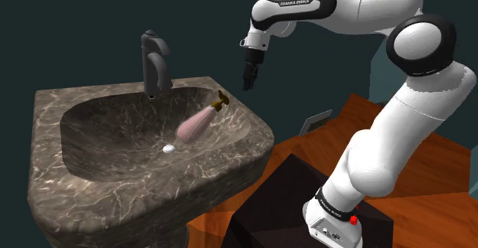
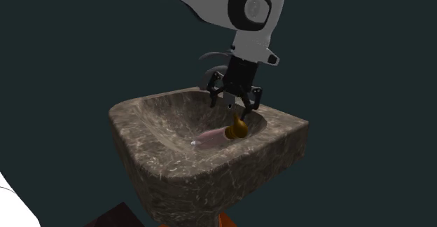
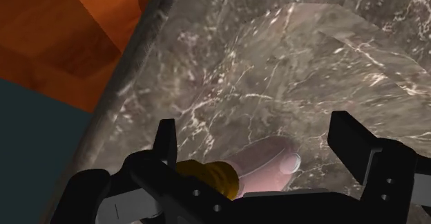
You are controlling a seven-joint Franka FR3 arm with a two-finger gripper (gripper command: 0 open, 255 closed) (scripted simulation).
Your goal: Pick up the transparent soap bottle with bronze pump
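The jaws stand spread wide and nothing is gripped. In the wrist view the gripper (image 3: 259, 150) looks down on the soap bottle (image 3: 268, 162). Its pinkish clear body lies in the gap between the two black fingers but lower down, apart from both. The bronze pump (image 3: 209, 175) shows close beside one finger's base. In the shoulder view the gripper hangs above the bottle's pump end without touching it.

The bottle lies on its side inside the sink (image 1: 115, 200), a dark marbled basin. It slants up the basin's wall, with the pump near the rim and the base down toward the white drain (image 1: 168, 148). A dark faucet (image 1: 155, 63) stands on the back rim, to the shoulder view's left of the gripper. An orange wood floor (image 3: 83, 43) lies beyond the sink's edge.
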